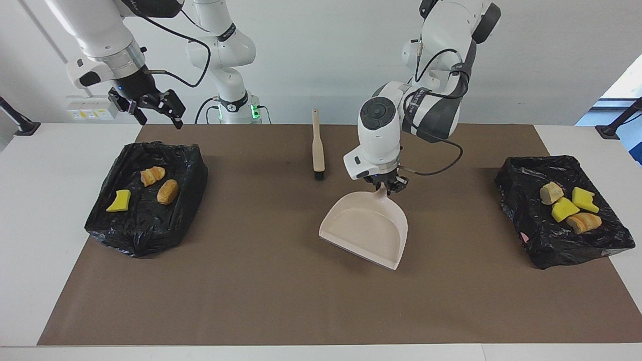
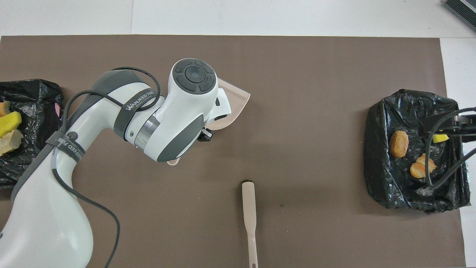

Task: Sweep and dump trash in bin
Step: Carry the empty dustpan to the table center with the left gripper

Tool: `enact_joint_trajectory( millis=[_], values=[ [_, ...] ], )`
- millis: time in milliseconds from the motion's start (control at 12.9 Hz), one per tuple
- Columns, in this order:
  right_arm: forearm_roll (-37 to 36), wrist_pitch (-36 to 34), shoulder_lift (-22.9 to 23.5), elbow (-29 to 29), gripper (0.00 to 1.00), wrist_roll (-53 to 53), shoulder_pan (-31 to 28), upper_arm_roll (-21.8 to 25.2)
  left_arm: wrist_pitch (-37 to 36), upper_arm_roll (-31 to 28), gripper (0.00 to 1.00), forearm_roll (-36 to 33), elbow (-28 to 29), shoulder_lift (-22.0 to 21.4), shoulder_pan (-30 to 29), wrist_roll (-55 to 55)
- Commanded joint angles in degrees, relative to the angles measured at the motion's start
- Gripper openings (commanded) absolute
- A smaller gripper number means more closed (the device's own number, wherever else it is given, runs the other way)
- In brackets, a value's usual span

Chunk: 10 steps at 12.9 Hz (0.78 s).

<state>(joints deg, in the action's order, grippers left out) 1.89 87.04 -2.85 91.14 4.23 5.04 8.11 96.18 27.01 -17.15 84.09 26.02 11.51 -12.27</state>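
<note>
My left gripper (image 1: 386,186) is clamped on the dustpan (image 1: 366,230) handle, over mid-mat. My right gripper (image 1: 150,108) hangs with jaws apart above the bin (image 1: 145,225) at its end, which holds three pieces of trash (image 1: 167,191). Four more (image 1: 566,208) lie in the second bin (image 1: 551,250). The brush (image 1: 317,150) lies nearer the robots.

Mid table's mostly open mat (image 1: 251,291), just the brush (image 1: 318,150) at 12 o'clock and the dustpan (image 1: 368,230) beside it. Bins (image 1: 145,225) block 9 and 3 o'clock.
</note>
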Motion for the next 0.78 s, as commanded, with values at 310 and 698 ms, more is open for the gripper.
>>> enact_joint_trajectory(
  millis=[310,698],
  values=[
    [0.6,1.2,-0.7,0.7,1.00,-3.5,-0.2,-0.3,-0.1,0.1,0.00,2.2,-18.1,12.7,5.4,-20.6],
    [0.6,1.2,-0.7,0.7,1.00,-3.5,-0.2,-0.3,4.3,0.2,0.00,2.4,-22.8,19.2,8.3,-32.3]
  ],
)
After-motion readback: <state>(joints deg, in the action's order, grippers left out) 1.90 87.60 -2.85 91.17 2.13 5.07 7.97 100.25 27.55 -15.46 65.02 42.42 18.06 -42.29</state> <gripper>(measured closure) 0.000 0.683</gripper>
